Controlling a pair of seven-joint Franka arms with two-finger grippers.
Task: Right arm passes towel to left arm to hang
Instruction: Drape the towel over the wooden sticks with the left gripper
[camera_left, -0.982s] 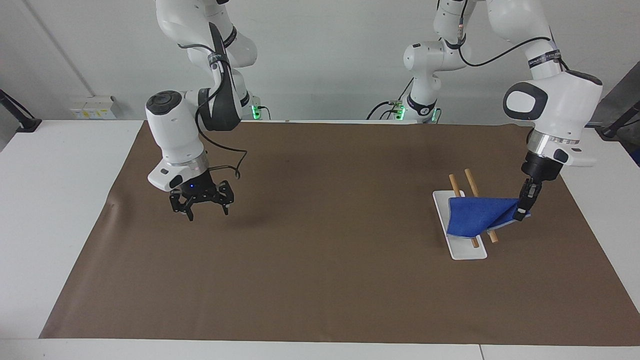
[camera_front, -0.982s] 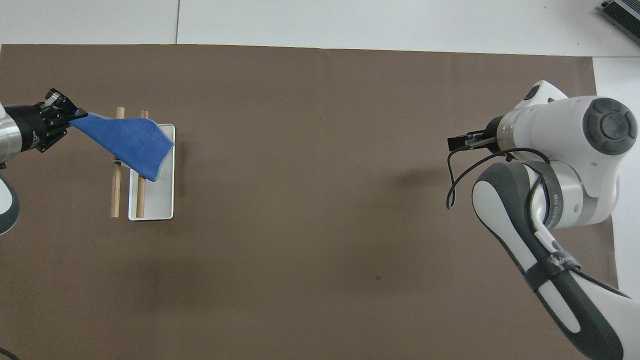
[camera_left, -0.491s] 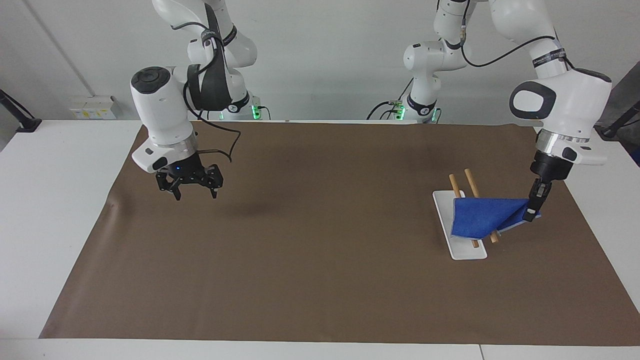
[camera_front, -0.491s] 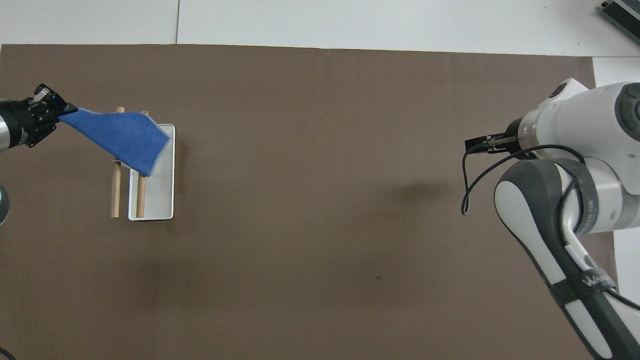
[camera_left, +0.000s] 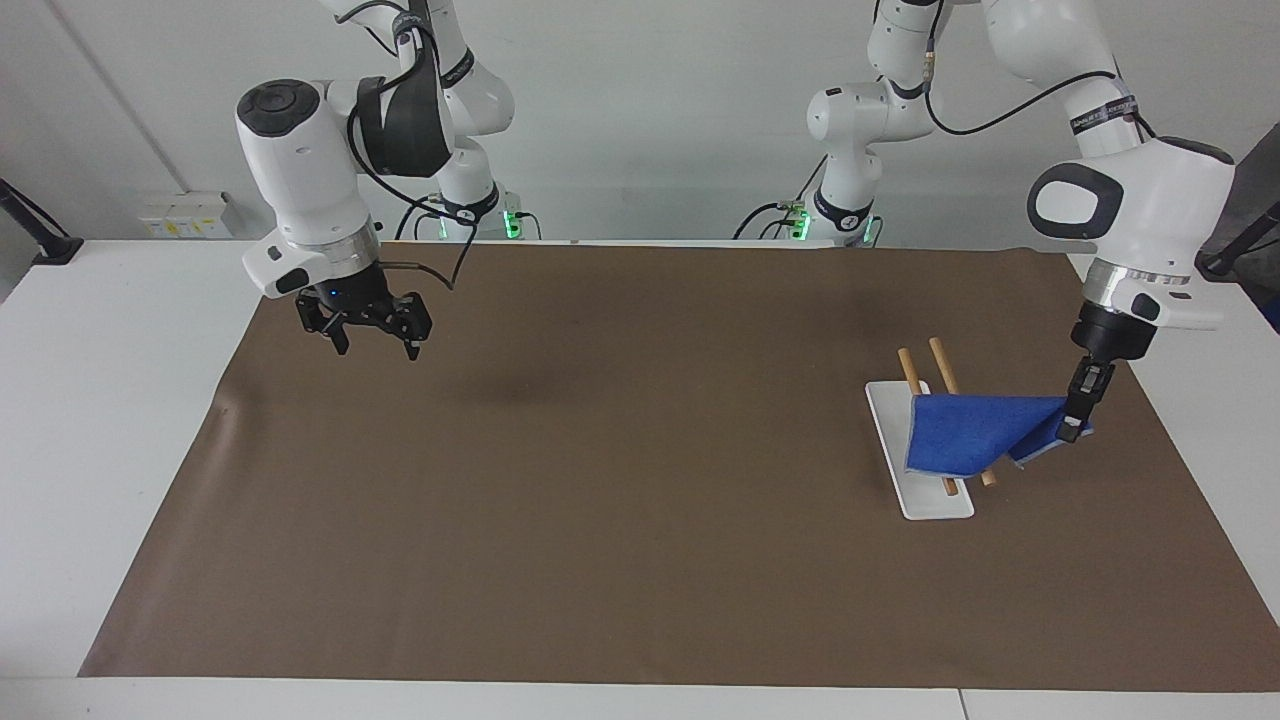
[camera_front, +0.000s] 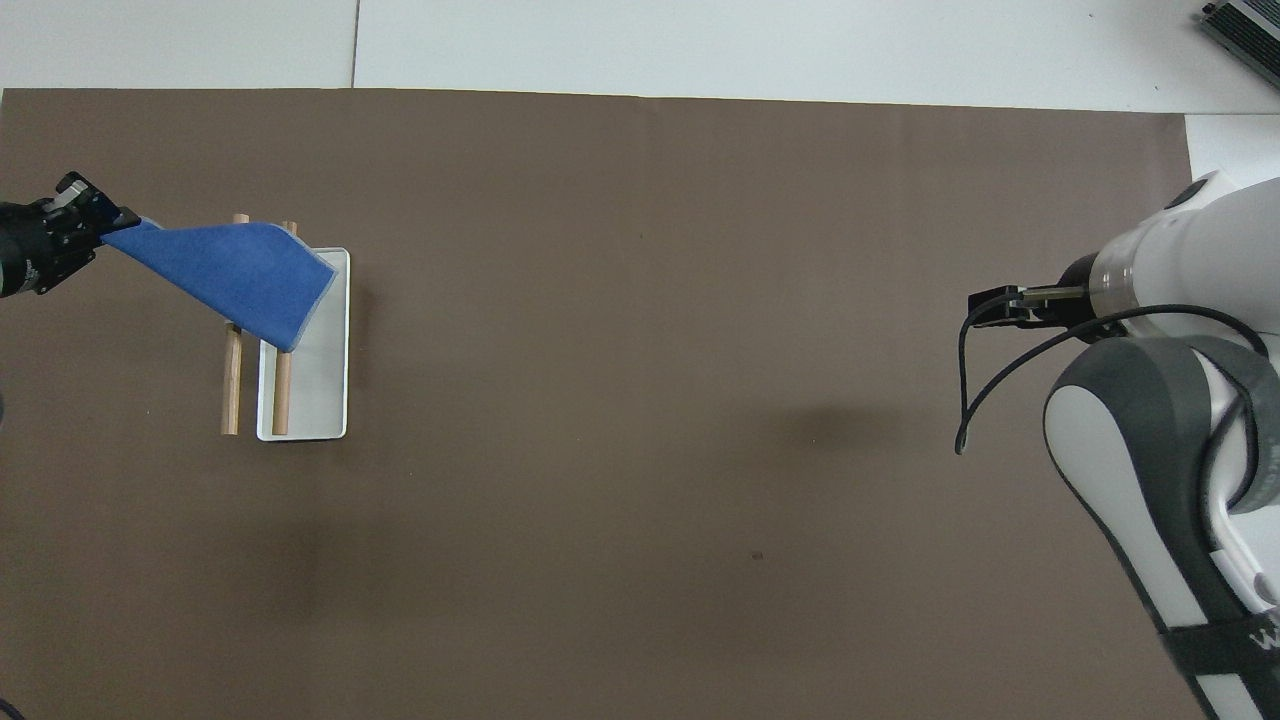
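Observation:
The blue towel (camera_left: 975, 433) (camera_front: 225, 268) is draped across two wooden rods (camera_left: 942, 365) (camera_front: 232, 380) that stand over a white tray (camera_left: 935, 498) (camera_front: 325, 400), toward the left arm's end of the table. My left gripper (camera_left: 1072, 428) (camera_front: 108, 222) is shut on one corner of the towel, holding it stretched out past the rods. My right gripper (camera_left: 368, 335) hangs open and empty in the air over the mat at the right arm's end. In the overhead view it is only partly hidden under the right arm's wrist (camera_front: 1180, 265).
A brown mat (camera_left: 620, 480) (camera_front: 640, 400) covers most of the white table (camera_left: 110, 340). A loose black cable (camera_front: 975, 370) hangs from the right wrist.
My right gripper has risen and drawn back toward the robots and the right arm's end. My left gripper has pulled the towel corner a little farther out from the rods.

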